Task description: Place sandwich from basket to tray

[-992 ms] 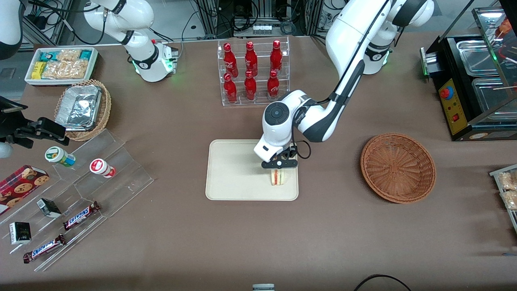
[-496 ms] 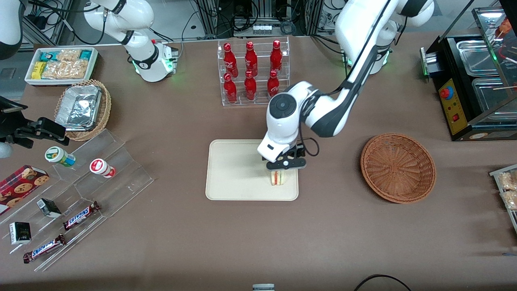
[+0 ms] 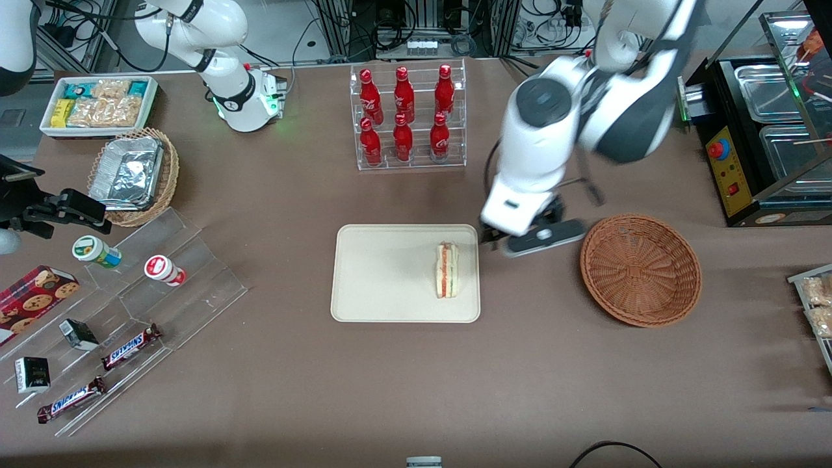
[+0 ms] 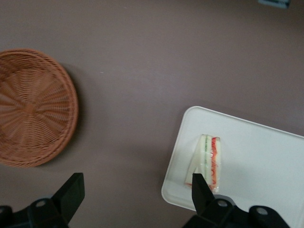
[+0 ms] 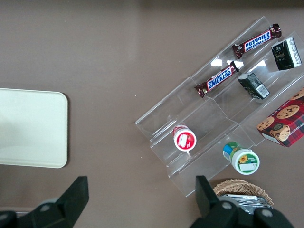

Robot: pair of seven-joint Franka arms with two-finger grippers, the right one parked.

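Note:
The sandwich (image 3: 446,270) lies on the cream tray (image 3: 383,273), near the tray edge that faces the basket. It also shows in the left wrist view (image 4: 208,160) on the tray (image 4: 256,166). The reddish-brown wicker basket (image 3: 640,269) is empty; it also shows in the left wrist view (image 4: 29,107). My left gripper (image 3: 530,239) is open and empty, raised above the bare table between the tray and the basket. In the left wrist view the gripper (image 4: 135,187) has its fingers spread wide over the brown table.
A clear rack of red bottles (image 3: 406,117) stands farther from the camera than the tray. A black appliance with metal pans (image 3: 760,130) stands at the working arm's end. A tiered acrylic stand with snacks (image 3: 123,305) lies toward the parked arm's end.
My left gripper has let go of the sandwich, risen and moved off the tray toward the basket. The sandwich stays on the tray, now in full view.

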